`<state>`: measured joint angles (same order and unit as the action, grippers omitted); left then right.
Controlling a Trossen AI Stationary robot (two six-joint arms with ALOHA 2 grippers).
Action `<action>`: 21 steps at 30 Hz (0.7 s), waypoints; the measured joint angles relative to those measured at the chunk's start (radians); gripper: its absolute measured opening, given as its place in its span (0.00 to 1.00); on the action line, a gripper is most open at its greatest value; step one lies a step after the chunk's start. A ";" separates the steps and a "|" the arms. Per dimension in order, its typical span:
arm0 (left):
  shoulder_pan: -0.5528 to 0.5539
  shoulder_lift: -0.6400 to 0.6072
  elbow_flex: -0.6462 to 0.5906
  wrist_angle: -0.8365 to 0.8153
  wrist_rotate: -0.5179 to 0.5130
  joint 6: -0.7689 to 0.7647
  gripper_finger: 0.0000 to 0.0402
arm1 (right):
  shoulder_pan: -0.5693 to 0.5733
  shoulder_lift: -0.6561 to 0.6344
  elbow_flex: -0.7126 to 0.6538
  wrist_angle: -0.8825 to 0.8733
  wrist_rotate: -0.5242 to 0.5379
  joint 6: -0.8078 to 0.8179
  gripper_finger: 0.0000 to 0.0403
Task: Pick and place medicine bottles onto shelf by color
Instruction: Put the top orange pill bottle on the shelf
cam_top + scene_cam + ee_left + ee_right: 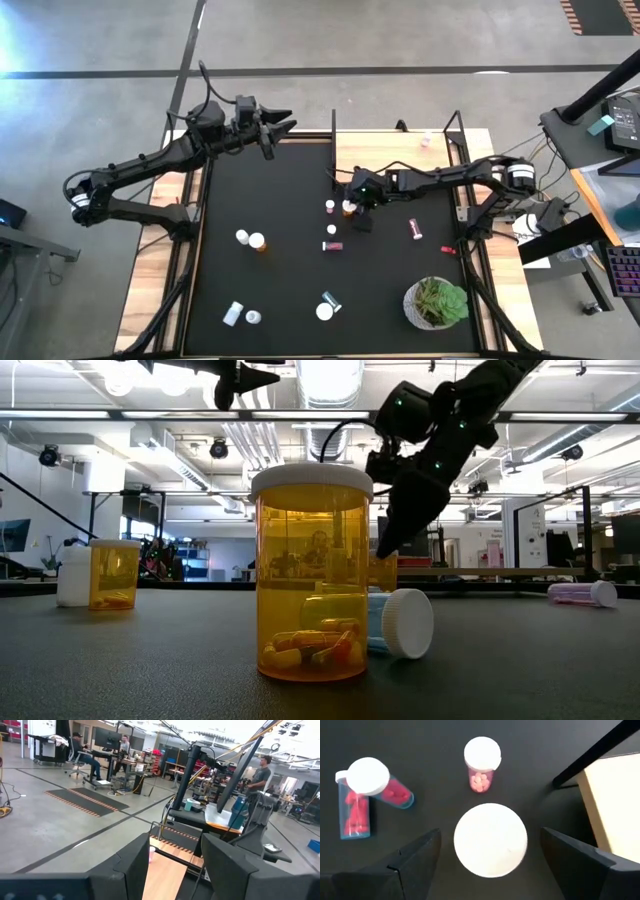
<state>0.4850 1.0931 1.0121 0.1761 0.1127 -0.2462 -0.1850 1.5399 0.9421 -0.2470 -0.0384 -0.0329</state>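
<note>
Right gripper [490,851] — fingers spread — poised over an upright white-capped bottle [490,840]

Part-open left gripper [172,865] jaws facing shelf [162,877]; people at desks beyond.

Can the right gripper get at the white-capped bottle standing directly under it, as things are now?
Probably yes. The right gripper hangs open above the bottle, one finger on each side of its cap; the pink bottle stands clear, and nothing blocks the way down.
</note>
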 joint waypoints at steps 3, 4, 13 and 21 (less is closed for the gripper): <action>0.000 0.000 0.001 0.004 -0.017 0.000 0.41 | 0.001 0.009 0.000 0.001 -0.020 0.021 0.82; 0.000 0.000 0.001 0.005 -0.019 0.000 0.41 | 0.001 0.013 0.000 0.002 -0.023 0.024 0.82; 0.006 0.000 0.001 0.003 -0.042 0.000 0.41 | 0.001 0.022 0.001 0.014 -0.019 0.032 0.82; 0.006 0.000 0.001 0.003 -0.043 0.000 0.41 | 0.001 0.022 0.001 0.014 -0.015 0.032 0.75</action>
<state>0.4911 1.0931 1.0130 0.1788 0.0696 -0.2462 -0.1841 1.5620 0.9432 -0.2329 -0.0536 -0.0006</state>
